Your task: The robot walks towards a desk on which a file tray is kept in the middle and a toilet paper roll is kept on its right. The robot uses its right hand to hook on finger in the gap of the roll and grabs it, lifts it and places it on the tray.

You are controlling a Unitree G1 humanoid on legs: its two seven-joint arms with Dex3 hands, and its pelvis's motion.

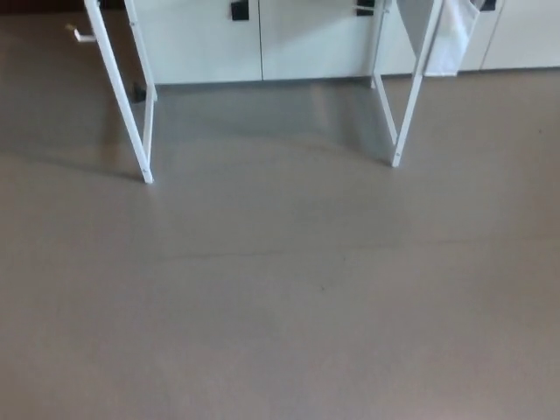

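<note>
neither the left hand nor the right hand shows in the head view, so whether they hold anything cannot be told; the roll and the tray lie outside the picture too. bare grey-brown floor (280, 297) fills the near and middle ground. farther off stand the white slanted supports of the desk, the left legs (118, 87) and the right legs (413, 87), feet on the floor. behind them runs a row of pale cabinets (262, 44) with black handles (239, 10)
</note>
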